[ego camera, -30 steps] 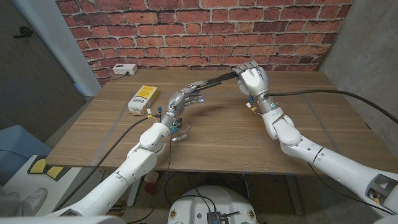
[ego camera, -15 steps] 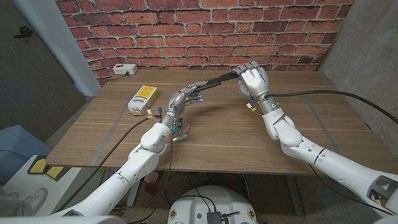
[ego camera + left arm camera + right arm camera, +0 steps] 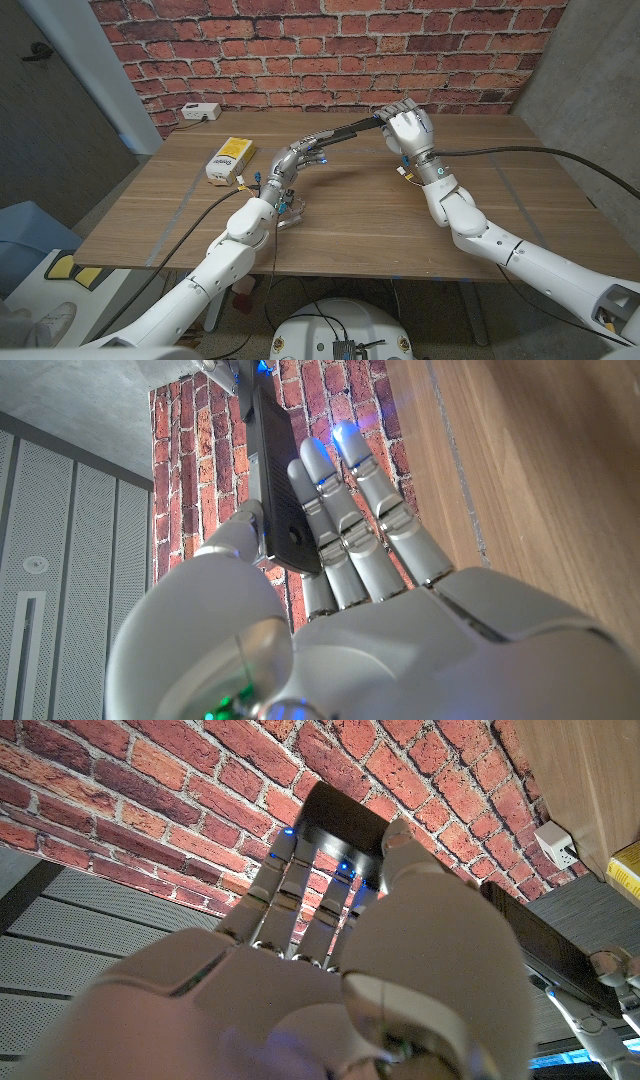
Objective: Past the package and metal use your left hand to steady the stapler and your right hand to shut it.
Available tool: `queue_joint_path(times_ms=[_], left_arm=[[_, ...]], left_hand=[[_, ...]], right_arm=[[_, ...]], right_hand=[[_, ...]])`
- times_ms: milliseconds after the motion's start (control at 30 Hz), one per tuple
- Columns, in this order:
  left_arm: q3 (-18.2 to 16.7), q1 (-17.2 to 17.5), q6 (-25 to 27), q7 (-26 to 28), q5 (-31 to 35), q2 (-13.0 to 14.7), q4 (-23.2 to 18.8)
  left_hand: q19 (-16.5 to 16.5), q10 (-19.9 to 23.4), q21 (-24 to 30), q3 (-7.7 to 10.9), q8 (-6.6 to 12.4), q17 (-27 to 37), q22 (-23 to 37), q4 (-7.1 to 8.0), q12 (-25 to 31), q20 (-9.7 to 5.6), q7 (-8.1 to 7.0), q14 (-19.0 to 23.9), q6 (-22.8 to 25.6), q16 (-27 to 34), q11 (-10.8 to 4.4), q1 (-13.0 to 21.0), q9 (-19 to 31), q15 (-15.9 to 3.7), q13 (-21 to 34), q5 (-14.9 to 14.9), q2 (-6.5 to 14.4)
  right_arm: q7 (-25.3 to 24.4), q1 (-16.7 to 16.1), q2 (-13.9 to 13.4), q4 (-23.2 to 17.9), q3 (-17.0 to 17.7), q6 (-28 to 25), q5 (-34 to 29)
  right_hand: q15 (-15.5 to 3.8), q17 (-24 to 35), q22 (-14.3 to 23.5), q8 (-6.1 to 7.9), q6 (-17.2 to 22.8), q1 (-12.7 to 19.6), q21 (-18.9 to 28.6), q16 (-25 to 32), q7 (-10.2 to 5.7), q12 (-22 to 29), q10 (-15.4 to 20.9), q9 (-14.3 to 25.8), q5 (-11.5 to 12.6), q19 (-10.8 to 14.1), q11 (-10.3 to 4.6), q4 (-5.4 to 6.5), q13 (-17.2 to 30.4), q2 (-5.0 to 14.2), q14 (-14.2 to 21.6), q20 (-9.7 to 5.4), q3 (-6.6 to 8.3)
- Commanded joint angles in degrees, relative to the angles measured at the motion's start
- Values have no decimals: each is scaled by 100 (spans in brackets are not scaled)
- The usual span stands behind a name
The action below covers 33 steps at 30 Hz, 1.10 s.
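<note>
A black stapler [image 3: 345, 130] is held open in the air above the table, its long upper arm slanting up toward the right. My left hand [image 3: 297, 156] grips its lower end between thumb and fingers; in the left wrist view the stapler [image 3: 279, 480] lies between the thumb and fingers of that hand [image 3: 350, 570]. My right hand [image 3: 408, 126] holds the raised far end, fingers over the top. In the right wrist view the stapler's end [image 3: 345, 826] sits between the fingers and thumb of the right hand [image 3: 330, 950].
A yellow package [image 3: 230, 158] lies on the table's left part, also visible in the right wrist view [image 3: 625, 857]. A small metal piece [image 3: 289, 211] lies by my left forearm. A white box [image 3: 200, 112] sits at the back left against the brick wall.
</note>
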Motion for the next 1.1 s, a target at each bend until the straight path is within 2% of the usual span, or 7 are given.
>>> queue_joint_path(times_ms=[33,333,800,1000,1100], left_arm=[[-1,-22,100,-70,-29,76,-33],[-18,-10,74,-129,-82,90,-28],[-41,1,116,-43,-88,80,-75],[-21,-30,97,-86,-111,42,-1],[-24,-31,83,-71,-117,20,19]], left_hand=[[-66,79,65,125,109,46,39,193,77,-44,-35,-6,175,3,-213,637,506,-120,107,40,577],[-83,45,113,133,127,71,57,236,94,-51,-46,-33,163,-12,-219,652,603,-128,170,49,574],[-24,64,246,152,175,126,80,284,155,-71,26,8,202,-2,-226,697,782,-129,287,50,558],[-34,74,267,158,187,132,84,290,168,-69,31,2,220,-9,-227,706,817,-127,310,48,553],[-38,76,281,162,189,138,86,287,174,-70,29,5,217,-9,-227,716,840,-133,325,47,548]], right_arm=[[62,0,3,-45,1,25,-26],[109,32,21,-43,-9,16,-77],[149,27,54,-28,-17,-28,-90],[147,1,66,-34,-1,-39,-42],[154,-11,57,-49,14,-29,-4]], right_hand=[[-950,23,12,-18,40,12,59,51,14,-32,25,31,35,-36,11,271,16,85,82,-788,328],[-947,34,6,-26,49,-7,99,46,24,-41,34,31,29,-52,13,279,10,75,92,-786,327],[-954,35,-3,-52,21,-1,149,2,26,-54,18,37,26,-105,25,263,21,71,46,-762,347],[-955,5,-11,-73,-4,9,172,-95,6,-131,-93,38,14,-185,47,248,-13,81,-91,-733,383],[-964,-35,-21,-102,-58,49,188,-189,-2,-181,-139,36,-10,-226,70,184,-51,32,-246,-706,397]])
